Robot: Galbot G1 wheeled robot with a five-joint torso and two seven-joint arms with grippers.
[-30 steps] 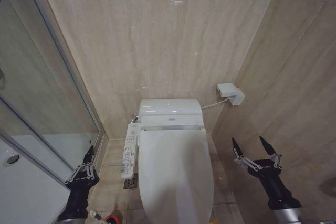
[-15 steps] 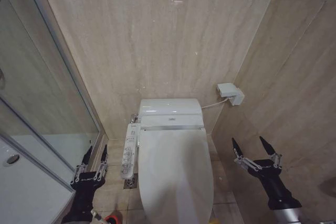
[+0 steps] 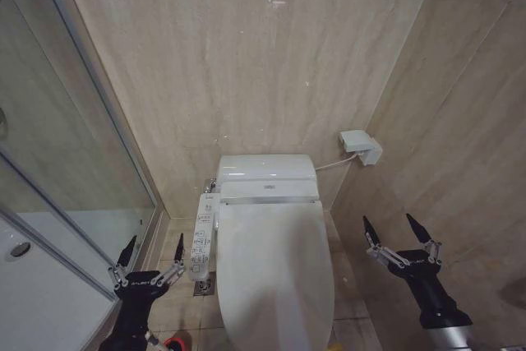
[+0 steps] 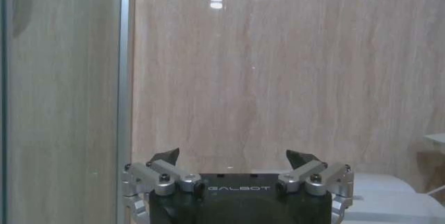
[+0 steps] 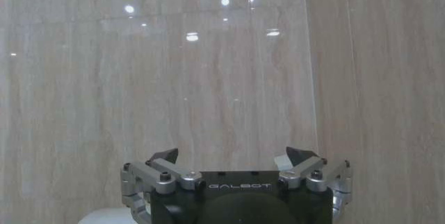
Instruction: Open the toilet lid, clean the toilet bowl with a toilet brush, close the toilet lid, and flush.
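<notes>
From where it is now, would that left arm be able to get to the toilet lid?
Probably yes. The left gripper is open, low beside the control panel, with bare floor between it and the closed toilet lid. The panel along the lid's near side may hamper a sideways approach.

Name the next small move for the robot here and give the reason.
Probably bring the left hand in and down toward the front edge of the toilet lid. The lid lies shut over the bowl, so nothing can be cleaned yet. Both hands are open and hold nothing; the right hand hangs beside the toilet, apart from it.
</notes>
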